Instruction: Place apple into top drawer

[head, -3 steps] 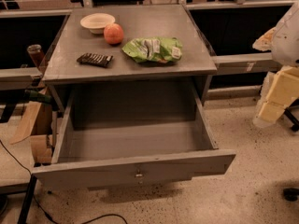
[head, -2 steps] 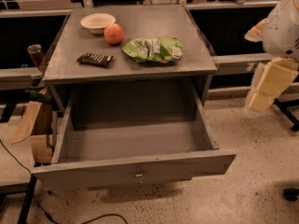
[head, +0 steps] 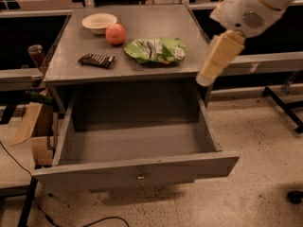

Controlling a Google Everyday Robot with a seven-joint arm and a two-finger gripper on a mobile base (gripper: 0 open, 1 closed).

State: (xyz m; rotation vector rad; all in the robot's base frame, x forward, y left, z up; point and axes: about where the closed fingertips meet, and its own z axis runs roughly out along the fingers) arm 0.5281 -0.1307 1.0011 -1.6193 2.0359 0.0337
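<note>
Gripper: cream-coloured two-finger gripper (head: 206, 77) on a white arm, hanging tilted just off the right front corner of the flat-topped grey metal cabinet (head: 142, 15) and above the open drawer's right side
Gripper state: cannot be told from this view; nothing is visibly held
Apple: small round red-orange apple (head: 115, 33) resting on the cabinet top, left of centre toward the back, well apart from the gripper
Bowl: shallow cream-coloured bowl (head: 99, 22) on the cabinet top at the back left, just beside the apple
Bag: crumpled green snack bag (head: 155, 49) lying flat near the middle of the cabinet top, right of the apple
Bar: dark rectangular wrapped bar (head: 96, 59) on the cabinet top at the front left
Top drawer: wide shallow grey top drawer (head: 94, 174) pulled fully out of the cabinet front, with a small metal lock (head: 140, 177) at the panel's centre
Box: brown cardboard box (head: 35, 126) on the floor against the cabinet's left side
</note>
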